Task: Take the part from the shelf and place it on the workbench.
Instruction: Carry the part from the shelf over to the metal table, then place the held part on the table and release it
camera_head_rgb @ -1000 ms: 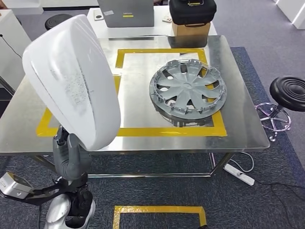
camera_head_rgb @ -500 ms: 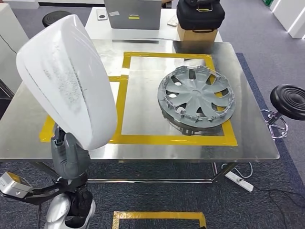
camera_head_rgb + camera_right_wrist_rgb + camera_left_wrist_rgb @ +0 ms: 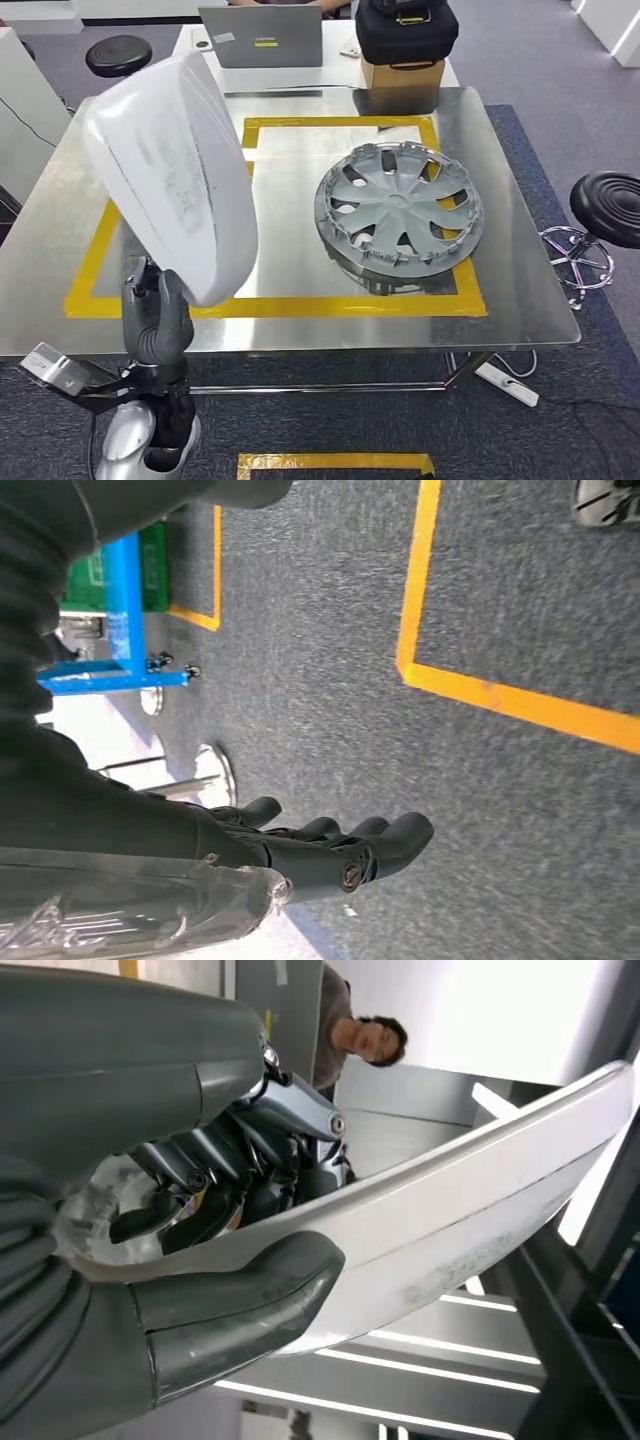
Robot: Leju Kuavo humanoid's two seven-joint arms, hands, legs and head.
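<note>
One white panel point(image 3: 175, 175) sits gripped in my left hand point(image 3: 155, 322), thumb point(image 3: 241, 1305) against its edge, raised over the tabletop point(image 3: 521, 270); my right hand point(image 3: 332, 850) hangs seemingly loose, fingers apart.

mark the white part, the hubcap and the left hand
white part point(image 3: 177, 175), head view, middle of its broad face
hubcap point(image 3: 398, 203), head view, its hub
left hand point(image 3: 155, 320), head view, back of the hand

Grey hubcap point(image 3: 398, 213) lay inside the yellow tape outline point(image 3: 468, 272). Laptop point(image 3: 261, 36), black case point(image 3: 406, 28) on cardboard box point(image 3: 401, 72) behind; black stool point(image 3: 610, 205) alongside.
</note>
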